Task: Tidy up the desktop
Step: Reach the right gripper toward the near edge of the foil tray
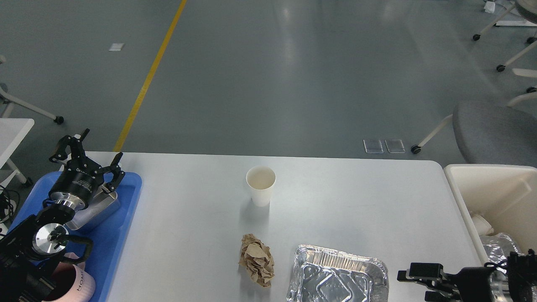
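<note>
Broadly, the desktop (335,197) filled the lower half of the head view, its far edge running across the middle and its rounded far-right corner just beside a cream bin (482,184). A white paper cup (260,185) stood upright near the centre of it. Closer to the robot lay a crumpled ball of brown paper (256,260), and just to its right an empty foil tray (337,274), cut off by the lower edge. At the left side a blue plastic tray (121,226) held a metal container (94,207) and, at the near end, a pink mug (73,285). The left gripper (86,153) hung over the far end of that tray with its fingers spread apart and nothing between them. The right gripper (405,282) reached in low from the right, near the foil tray's right rim, its two fingers apart and empty. Crumpled foil rubbish (497,245) lay in the bin.
</note>
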You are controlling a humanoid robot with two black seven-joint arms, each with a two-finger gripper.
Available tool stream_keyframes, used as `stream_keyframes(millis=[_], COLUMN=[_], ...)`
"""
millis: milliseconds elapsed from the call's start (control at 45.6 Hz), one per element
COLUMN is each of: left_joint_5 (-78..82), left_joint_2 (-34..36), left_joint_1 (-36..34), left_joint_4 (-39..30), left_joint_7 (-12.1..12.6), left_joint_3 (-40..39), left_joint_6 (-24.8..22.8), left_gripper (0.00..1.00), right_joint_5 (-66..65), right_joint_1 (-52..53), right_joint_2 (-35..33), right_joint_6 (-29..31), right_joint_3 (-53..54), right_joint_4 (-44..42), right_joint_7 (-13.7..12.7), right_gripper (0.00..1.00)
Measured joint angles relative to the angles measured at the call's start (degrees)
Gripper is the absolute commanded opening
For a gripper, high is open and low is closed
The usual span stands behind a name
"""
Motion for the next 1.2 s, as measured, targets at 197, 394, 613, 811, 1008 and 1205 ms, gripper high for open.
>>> stream_keyframes(millis=[197, 394, 613, 811, 1008, 1205], left_joint_5=[0.00, 0.00, 0.01, 0.01, -0.06, -0.08], left_joint_2=[0.17, 0.49, 1.51, 2.22, 2.68, 2.82], left_joint_1=[0.57, 0.70, 0.71, 0.71, 0.77, 1.03], left_joint_4=[0.00, 0.00, 0.00, 0.00, 0.00, -0.08], left_joint_7=[0.00, 0.00, 0.00, 0.00, -0.01, -0.09], left_joint_3=[0.00, 0.00, 0.00, 0.00, 0.00, 0.00], left_joint_6=[0.02, 0.03, 0.03, 0.03, -0.01, -0.06], left_gripper=[0.97, 0.97, 0.97, 0.97, 0.97, 0.97], right_joint_5=[0.11, 0.42, 0.47, 0.48, 0.48, 0.48], right_joint_1=[0.35, 0.45, -0.05, -0.08, 0.09, 0.09], right_joint_2=[2.35, 4.61, 7.16, 9.31, 10.12, 10.79], right_joint_6=[0.00, 0.05, 0.18, 0.41, 0.60, 0.74], right_joint_3=[0.08, 0.11, 0.08, 0.02, -0.04, -0.08], right_joint_4=[-0.04, -0.28, -2.11, -4.39, -5.49, -6.09], right_joint_7=[0.00, 0.00, 0.00, 0.00, 0.00, 0.07], right_gripper=[0.96, 1.00, 1.00, 1.00, 1.00, 1.00])
